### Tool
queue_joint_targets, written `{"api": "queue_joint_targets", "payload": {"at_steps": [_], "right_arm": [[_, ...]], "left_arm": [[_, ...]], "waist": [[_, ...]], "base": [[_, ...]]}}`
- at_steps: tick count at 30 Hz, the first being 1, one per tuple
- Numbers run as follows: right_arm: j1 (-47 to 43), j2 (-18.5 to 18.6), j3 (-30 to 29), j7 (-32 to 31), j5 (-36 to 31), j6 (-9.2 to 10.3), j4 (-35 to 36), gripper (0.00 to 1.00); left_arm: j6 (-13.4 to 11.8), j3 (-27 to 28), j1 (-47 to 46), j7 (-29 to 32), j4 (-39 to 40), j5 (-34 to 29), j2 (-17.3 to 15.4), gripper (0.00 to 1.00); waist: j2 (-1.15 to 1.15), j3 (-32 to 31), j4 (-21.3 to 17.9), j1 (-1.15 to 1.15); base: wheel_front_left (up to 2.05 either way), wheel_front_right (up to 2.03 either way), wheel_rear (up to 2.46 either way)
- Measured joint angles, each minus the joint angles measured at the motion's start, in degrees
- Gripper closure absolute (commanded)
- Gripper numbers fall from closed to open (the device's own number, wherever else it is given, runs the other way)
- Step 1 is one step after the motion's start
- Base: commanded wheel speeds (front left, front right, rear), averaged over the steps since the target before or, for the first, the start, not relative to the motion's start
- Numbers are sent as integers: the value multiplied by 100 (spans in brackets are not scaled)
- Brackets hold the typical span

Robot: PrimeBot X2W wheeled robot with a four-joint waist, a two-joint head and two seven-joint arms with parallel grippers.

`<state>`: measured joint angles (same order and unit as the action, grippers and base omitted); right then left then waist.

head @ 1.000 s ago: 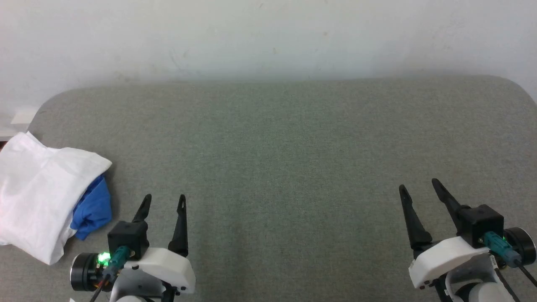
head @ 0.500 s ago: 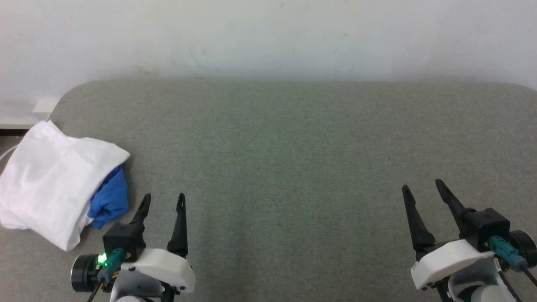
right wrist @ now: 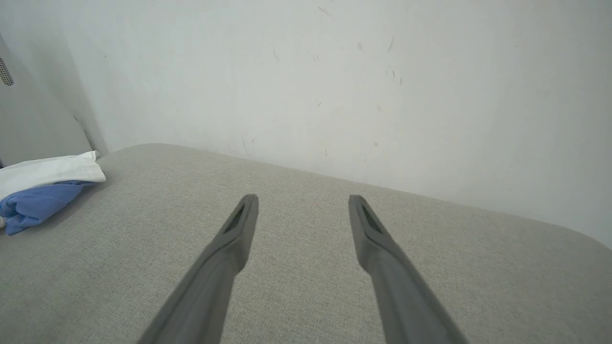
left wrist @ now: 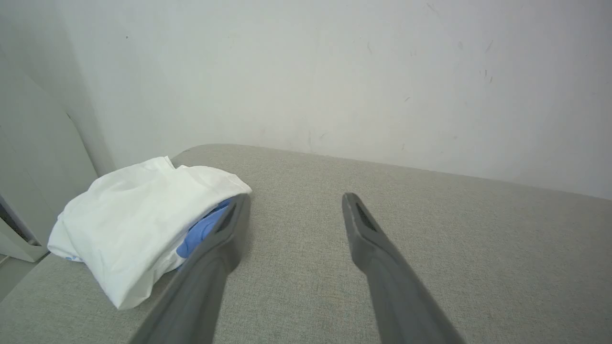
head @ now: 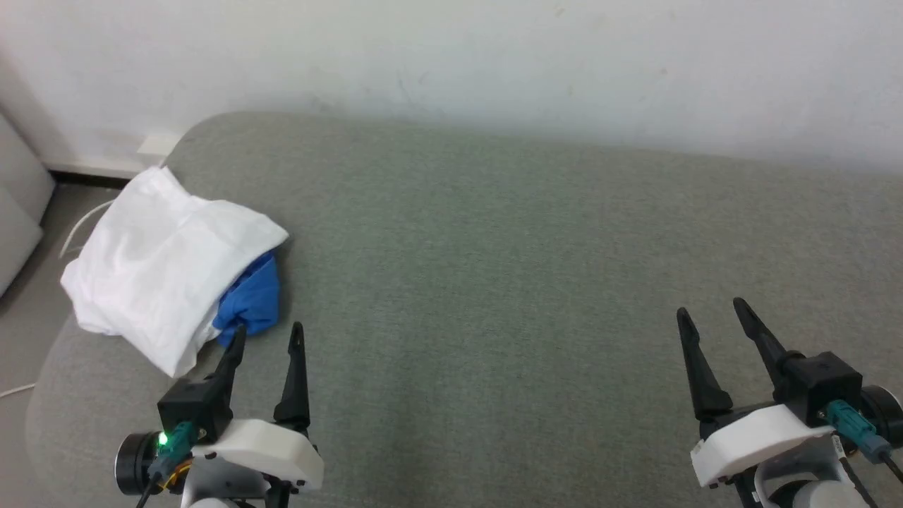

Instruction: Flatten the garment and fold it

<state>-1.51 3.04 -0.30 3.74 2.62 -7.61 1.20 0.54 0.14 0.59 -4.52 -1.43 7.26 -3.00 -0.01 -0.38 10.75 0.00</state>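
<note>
Garment (head: 166,264) lies bunched in a loose heap at the left end of a grey fabric-covered surface (head: 494,247), close to its rounded far-left corner. Most of the heap is white cloth, creased and folded over on itself; a crumpled blue part pokes out from under its near right edge. Nothing holds it.

Left tool (head: 268,327) sits at the lower left of the head view, its two dark fingers spread wide with nothing between them. Its left finger's tip meets the blue fold in that view (whether it touches the cloth cannot be told). From the left wrist camera the same finger overlaps the blue cloth, and the other finger points over bare surface.

Right tool (head: 710,307) sits at the lower right, well apart from the garment, fingers likewise spread wide and holding nothing. Its wrist camera shows bare grey fabric ahead, with the garment small at the far left edge.

A pale, lightly scuffed wall (head: 451,56) rises behind the surface.
</note>
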Motion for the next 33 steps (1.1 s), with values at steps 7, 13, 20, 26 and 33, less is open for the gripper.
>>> {"api": "queue_joint_targets", "payload": {"at_steps": [7,13,20,26,33], "right_arm": [[-8,-1,25,9,-2,0,66,0],[-36,-1,33,41,-1,0,124,0],[-94,0,49,81,-1,0,178,0],[-98,-1,70,90,0,0,227,0],[-97,-1,80,83,-5,0,335,0]], "left_arm": [[0,15,-1,-65,-16,105,0,0],[-9,-7,0,-151,-20,259,0,0],[-36,-31,0,-232,-22,387,0,0],[-57,-42,-12,-310,-46,432,0,0],[-55,-33,-381,-379,-107,453,0,0]], "waist": [[0,-17,360,0],[0,-36,566,0],[1,-33,761,0],[1,25,872,0],[1,201,924,0]], "base": [[-14,-14,-14],[-12,-12,-12],[-1,-1,-1],[0,0,0],[0,0,0]]}}
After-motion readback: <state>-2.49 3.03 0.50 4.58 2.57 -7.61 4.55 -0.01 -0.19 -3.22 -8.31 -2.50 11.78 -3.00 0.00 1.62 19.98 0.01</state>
